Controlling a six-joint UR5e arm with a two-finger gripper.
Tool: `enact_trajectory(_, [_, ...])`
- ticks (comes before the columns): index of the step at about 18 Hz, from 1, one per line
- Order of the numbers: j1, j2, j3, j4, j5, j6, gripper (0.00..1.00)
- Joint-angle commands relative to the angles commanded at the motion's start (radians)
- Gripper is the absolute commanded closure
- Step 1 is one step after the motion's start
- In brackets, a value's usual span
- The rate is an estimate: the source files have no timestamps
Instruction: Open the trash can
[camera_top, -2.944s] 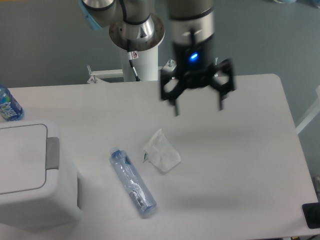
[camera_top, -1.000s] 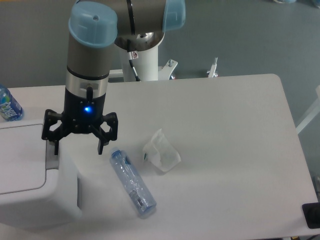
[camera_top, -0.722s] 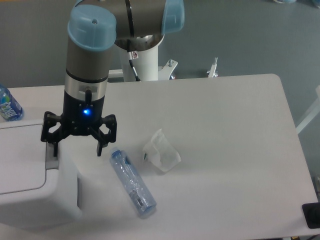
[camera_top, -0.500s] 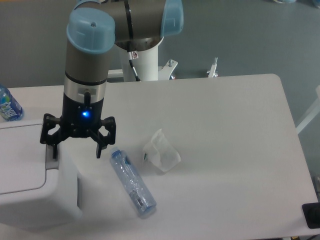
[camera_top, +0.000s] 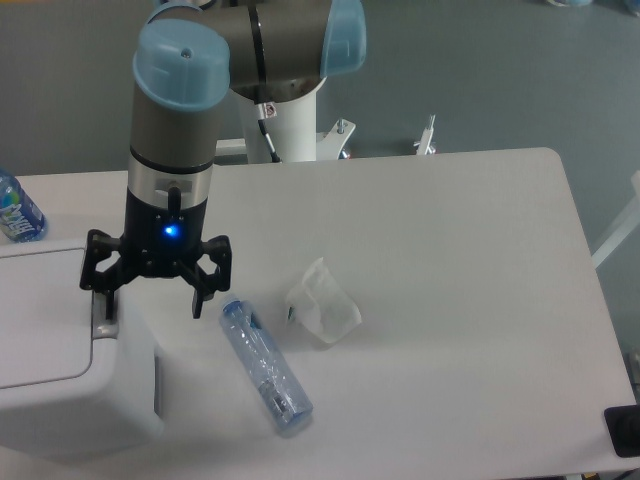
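The trash can (camera_top: 70, 385) sits at the surface's (camera_top: 450, 300) 8 o'clock corner, a large white plastic box with rounded corners; its flat, smooth lid (camera_top: 40, 315) is down, so nothing of its inside shows. The grey rectangular push tab (camera_top: 103, 318) lies along the lid's 3 o'clock edge. The gripper (camera_top: 150, 300) hangs over that edge with its jaws spread wide and released, grasping nothing; one black finger (camera_top: 103, 298) reaches down at the tab, though contact cannot be told, and the other hangs past the can's side above the bare surface. A clear plastic bottle (camera_top: 265, 367) lies on its side just to the can's 3 o'clock, its blue cap toward 11 o'clock; its contents cannot be made out. Beside it, further toward 3 o'clock, a crumpled, translucent white wrapper (camera_top: 322, 302) rests on the smooth white surface. Another bottle (camera_top: 18, 208) with a blue label stands at the far 9 o'clock edge, partly cut off.
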Motion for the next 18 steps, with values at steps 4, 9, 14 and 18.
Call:
enact_trajectory(4, [-0.002, -0.002, 0.000, 0.002, 0.000, 0.002, 0.00])
enact_trajectory(9, [0.000, -0.005, 0.003, 0.023, 0.000, 0.002, 0.00])
enact_trajectory(14, [0.018, 0.020, 0.063, 0.071, 0.059, 0.046, 0.00])
enact_trajectory(18, [0.084, 0.057, 0.081, 0.112, 0.150, 0.075, 0.00])
